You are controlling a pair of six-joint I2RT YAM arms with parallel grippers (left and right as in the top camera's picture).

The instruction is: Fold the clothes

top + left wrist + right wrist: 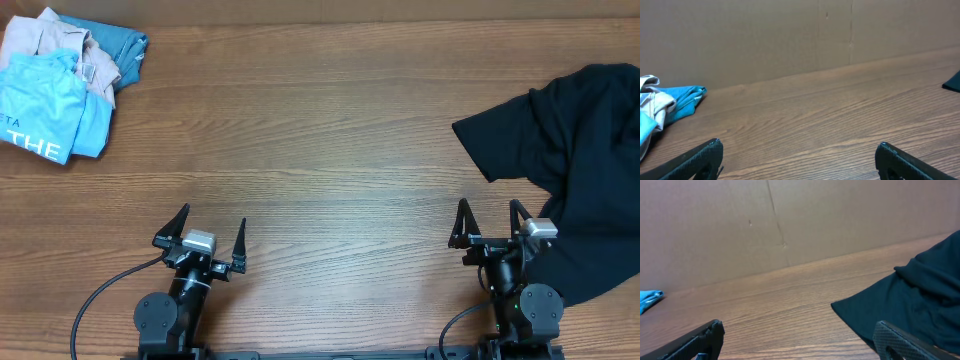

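Observation:
A crumpled black T-shirt (580,170) lies at the table's right side, running off the right edge; the right wrist view shows its near corner (910,305). A pile of clothes sits at the far left: a light-blue white-lettered one (45,105), a beige one (55,40) and a teal one (115,45). In the left wrist view the teal one (682,102) and beige one (655,102) lie at the left. My left gripper (212,228) (799,147) stands open over bare wood near the front edge. My right gripper (490,212) (799,330) is open too, its right finger beside the shirt's edge.
The wooden table (320,130) stretches between the two heaps of fabric. A brown cardboard wall (790,35) stands behind the table's far edge. A black cable (95,300) trails from the left arm's base.

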